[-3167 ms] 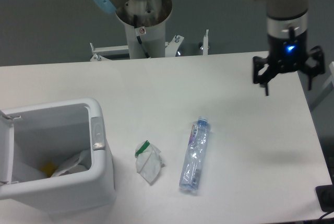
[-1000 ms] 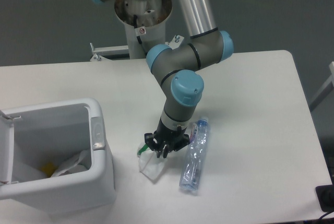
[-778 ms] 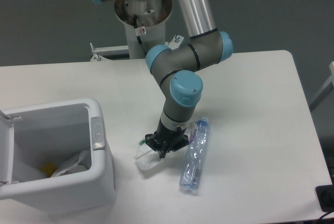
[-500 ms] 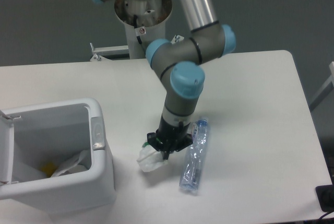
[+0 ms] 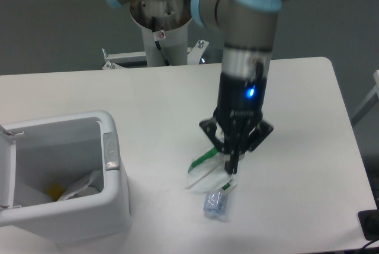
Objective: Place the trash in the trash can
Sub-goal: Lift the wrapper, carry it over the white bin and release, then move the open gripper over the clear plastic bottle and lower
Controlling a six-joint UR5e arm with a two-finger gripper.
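Centre-right of the frame, the gripper [image 5: 232, 160] is pinching the wrapper [image 5: 207, 173] between closed fingers and holding it clear of the table [image 5: 296, 118], so it can travel over the rim. The trash can [image 5: 65, 171] is sitting open at lower left, lid swung aside to receive it. The bottle [image 5: 215, 203] is lying just below (mostly hidden behind the dangling wrapper).

At frame centre the tool [image 5: 228, 158] pinches the crumpled white wrapper [image 5: 207, 174] (green edge showing) above the bench [image 5: 296, 147], hiding most of the bottle [image 5: 215, 203]; the open trash can [image 5: 65, 177] sits lower left.
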